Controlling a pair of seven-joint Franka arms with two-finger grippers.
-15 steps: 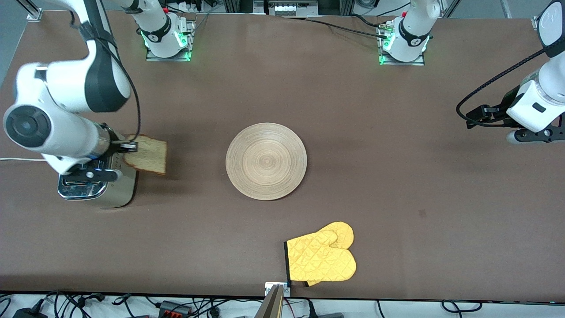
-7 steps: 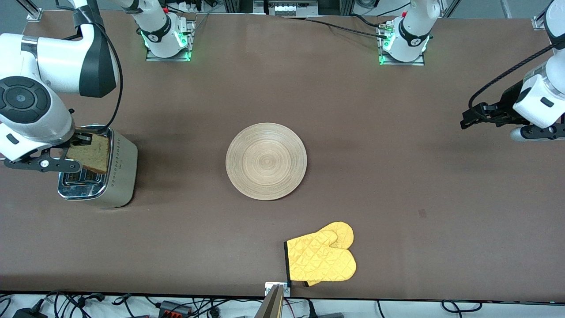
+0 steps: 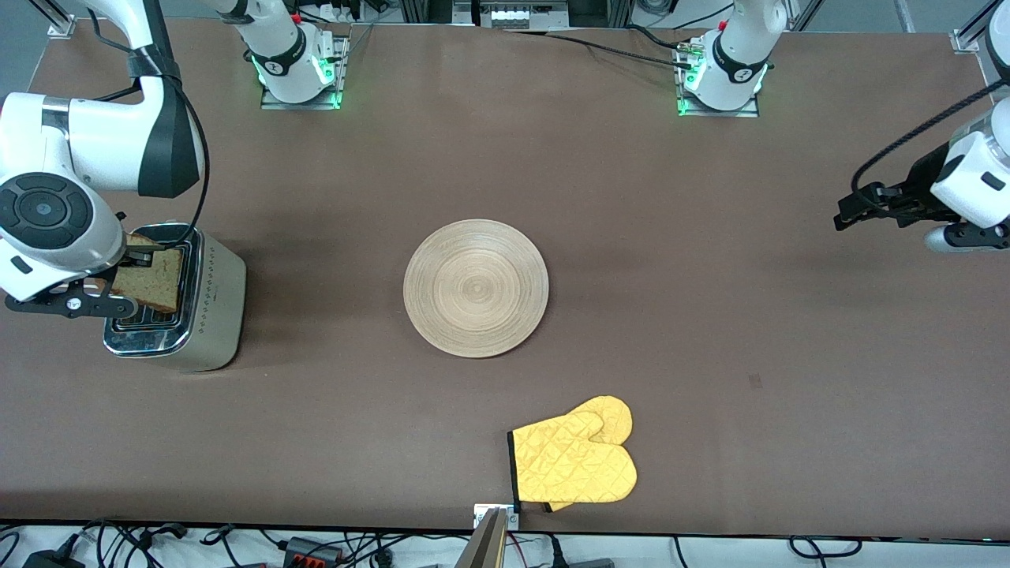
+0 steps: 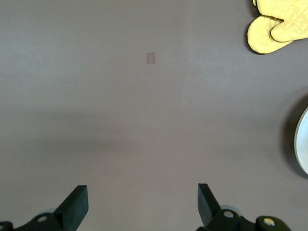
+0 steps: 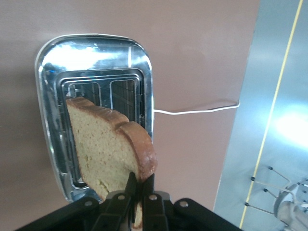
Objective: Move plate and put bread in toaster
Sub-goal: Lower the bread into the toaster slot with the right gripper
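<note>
Silver toaster (image 3: 177, 304) standing at the right arm's end of the brown worktop (image 3: 678, 315), long axis running from 12 to 6 o'clock in the front view, dotted side facing the plate (image 3: 476, 288). Two dark slots open upward; neither slot seen to contain anything, the bread (image 3: 147, 280) being above them and not seated. White cord (image 5: 192, 110) trailing from the toaster across the worktop, as seen in the right wrist view.

Bread held on edge over the toaster top, tilted rather than upright, lower corner hanging down toward the slots; contact with the toaster cannot be determined. Broad pale face turned toward the front camera, dark crust along the upper edge.

Right pincer (image 5: 139, 190) over the toaster, fingers nearly together and clamped on the crust edge of the bread; slice hanging from the pincer toward the slots.

Left pincer (image 4: 139, 204) hovering over bare worktop at the left arm's end, fingers spread wide, gripping nothing; arm waiting.

Wooden plate lying flat at mid-worktop, well apart from the toaster, nothing on it. Yellow oven mitt (image 3: 576, 460) at roughly 5 o'clock from the plate, nearer the front camera, thumb end pointing toward 1 o'clock.
</note>
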